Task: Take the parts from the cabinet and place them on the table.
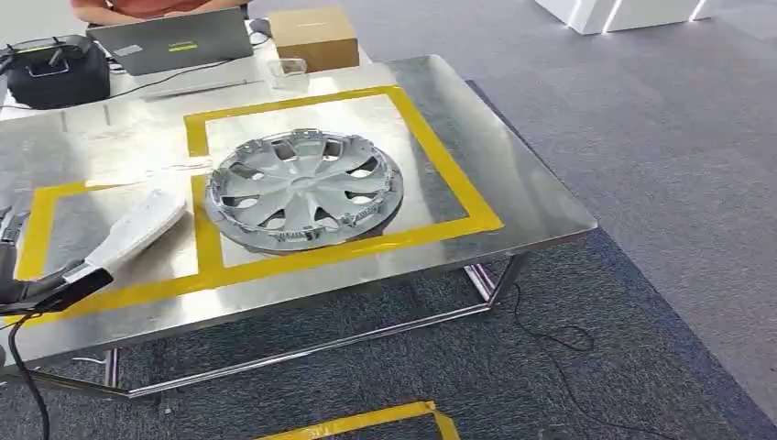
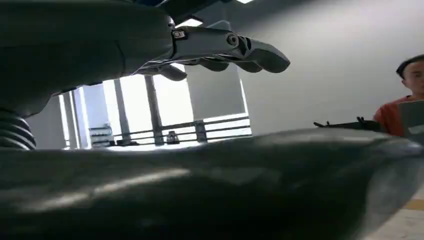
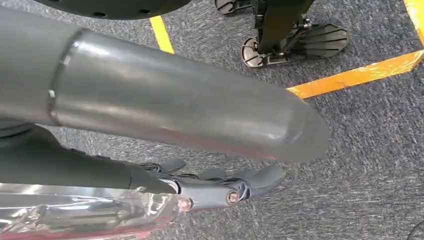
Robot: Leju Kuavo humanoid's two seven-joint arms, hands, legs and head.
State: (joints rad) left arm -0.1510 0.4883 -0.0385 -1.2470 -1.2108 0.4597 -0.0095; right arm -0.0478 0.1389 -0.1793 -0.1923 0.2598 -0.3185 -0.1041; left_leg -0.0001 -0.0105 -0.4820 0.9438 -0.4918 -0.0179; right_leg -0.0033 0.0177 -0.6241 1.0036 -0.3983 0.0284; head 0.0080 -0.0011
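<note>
Head view: shiny steel counter (image 1: pixel 513 174), spoked silver hubcap (image 1: pixel 302 188), left hand (image 1: pixel 18 275) open beside a smooth white part (image 1: pixel 142 225). Right hand (image 3: pixel 220 187) is open beside a glossy clear-red piece (image 3: pixel 85 215).

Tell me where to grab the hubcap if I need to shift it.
Probably the rim on its near right side, coming from the table's front edge. The hubcap lies flat, face down, so fingers could hook through a spoke opening there. The white part crowds its left.

floor (image 1: pixel 660 137): grey carpet, yellow tape | steel table (image 1: pixel 513 174) | bright windows (image 2: pixel 165 107) | pale wall (image 2: pixel 325 70)
</note>
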